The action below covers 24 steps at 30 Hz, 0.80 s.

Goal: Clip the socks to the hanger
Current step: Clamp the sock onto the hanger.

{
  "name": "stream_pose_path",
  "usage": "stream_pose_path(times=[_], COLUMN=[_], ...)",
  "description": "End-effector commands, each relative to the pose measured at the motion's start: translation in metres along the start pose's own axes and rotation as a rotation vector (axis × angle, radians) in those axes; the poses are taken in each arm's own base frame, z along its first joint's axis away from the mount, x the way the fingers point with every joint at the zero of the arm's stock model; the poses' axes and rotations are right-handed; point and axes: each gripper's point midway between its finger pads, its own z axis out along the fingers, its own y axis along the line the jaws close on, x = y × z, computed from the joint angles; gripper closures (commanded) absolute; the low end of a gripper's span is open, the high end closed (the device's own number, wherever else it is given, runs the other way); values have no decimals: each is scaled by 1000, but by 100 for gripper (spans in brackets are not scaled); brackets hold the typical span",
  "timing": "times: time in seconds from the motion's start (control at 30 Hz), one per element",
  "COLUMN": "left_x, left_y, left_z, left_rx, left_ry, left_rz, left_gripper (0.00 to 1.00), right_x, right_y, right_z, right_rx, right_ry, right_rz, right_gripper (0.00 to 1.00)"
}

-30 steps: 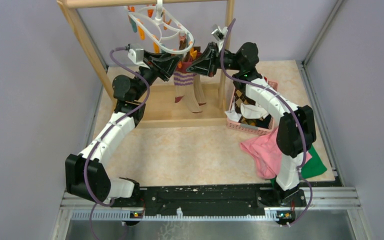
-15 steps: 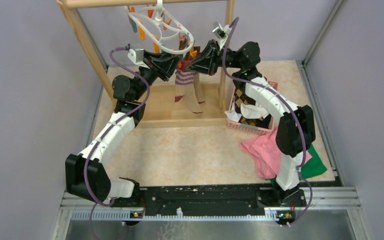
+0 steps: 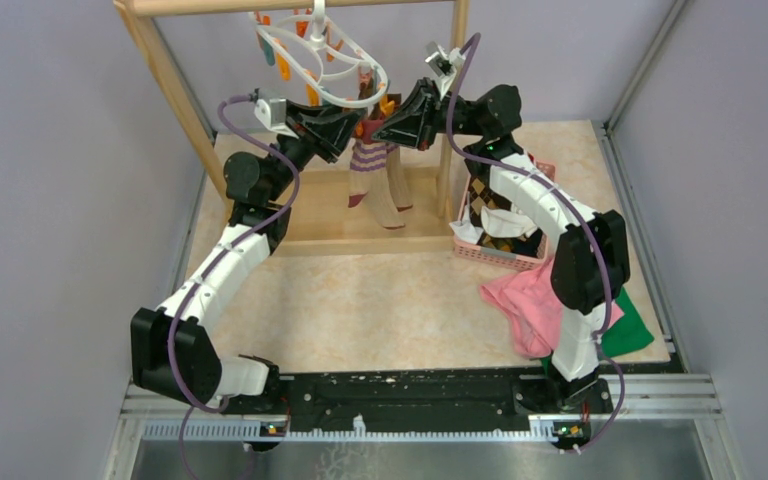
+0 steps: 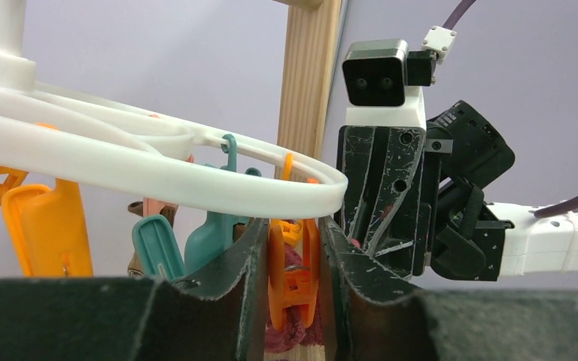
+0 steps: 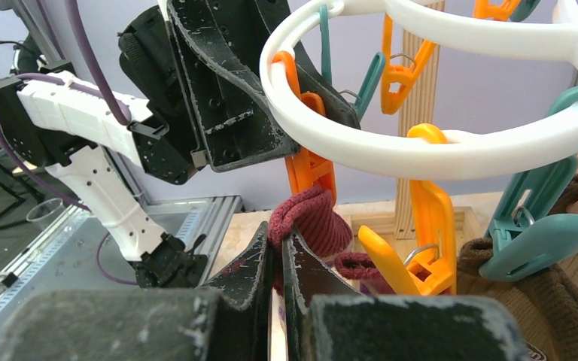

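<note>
The white hanger (image 3: 345,75) hangs from the wooden rack, ringed with orange and teal clips. Under the ring's near rim (image 4: 158,169), my left gripper (image 4: 290,248) is shut on an orange clip (image 4: 293,282), pinching its two handles. My right gripper (image 5: 278,244) is shut on the maroon cuff (image 5: 308,222) of the tan striped sock (image 3: 365,165). It holds that cuff just below the same orange clip (image 5: 308,169). The sock's foot dangles beside another tan sock (image 3: 395,190). An olive-brown sock (image 5: 542,301) hangs from a teal clip (image 5: 530,226).
The wooden rack (image 3: 175,80) stands on a board at the back. A pink basket (image 3: 500,255) at the right holds a brown argyle sock (image 3: 485,195) and a white sock (image 3: 505,222). A pink cloth (image 3: 525,300) and a green cloth (image 3: 635,330) lie near the right arm.
The right gripper and the sock's cuff have risen slightly towards the orange clip. The left gripper has kept its pinch and hardly moved.
</note>
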Motion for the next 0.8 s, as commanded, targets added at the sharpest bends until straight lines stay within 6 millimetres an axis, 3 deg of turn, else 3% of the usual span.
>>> stream_pose_path(times=[0.0, 0.57, 0.77], left_x=[-17, -25, -26], left_y=[-20, -22, -21], left_z=[-4, -12, -24], left_rx=[66, 31, -21], left_ry=[-42, -55, -43], left_rz=[43, 45, 49], left_gripper=[65, 32, 32], right_x=[-13, -5, 8], right_y=[12, 4, -15], right_z=[8, 5, -2], right_rx=[-43, -6, 94], right_ry=[-18, -1, 42], right_rz=[-62, -43, -64], right_gripper=[100, 100, 80])
